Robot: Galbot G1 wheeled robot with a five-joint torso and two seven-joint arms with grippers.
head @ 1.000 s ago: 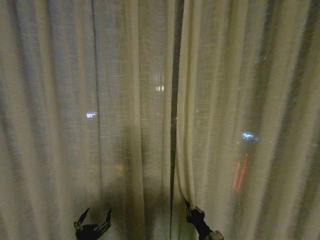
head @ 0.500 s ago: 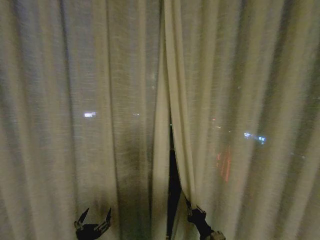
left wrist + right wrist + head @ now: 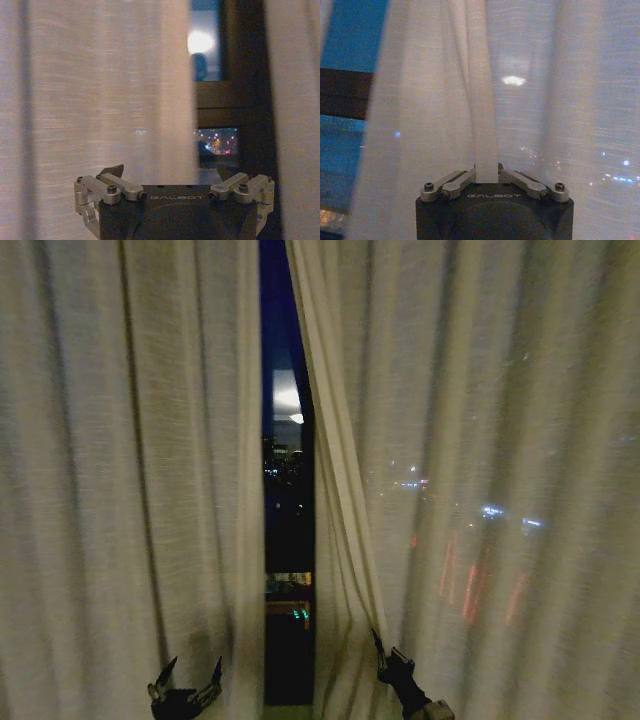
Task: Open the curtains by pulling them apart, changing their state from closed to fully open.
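The curtains hang as two sheer cream pleated panels, the left panel [image 3: 130, 490] and the right panel [image 3: 480, 440], with a dark gap between them. My right gripper [image 3: 383, 648] sits low at the right panel's inner edge, shut on a fold of it. In the right wrist view that fold [image 3: 485, 125] runs straight down into the closed right gripper [image 3: 486, 174]. My left gripper [image 3: 186, 680] is low in front of the left panel, open and holding nothing. In the left wrist view the left gripper [image 3: 170, 172] faces the left panel [image 3: 100, 100] close to its inner edge.
Through the gap a night window [image 3: 288, 500] shows, with city lights and a dark frame [image 3: 220, 102]. Faint lights glow through the right panel [image 3: 470, 580]. Fabric hangs close on both sides of the arms.
The slit between the panels has widened into a clear gap showing the window. The right panel's edge, held in my right gripper, now slants up to the left. The left gripper has not moved.
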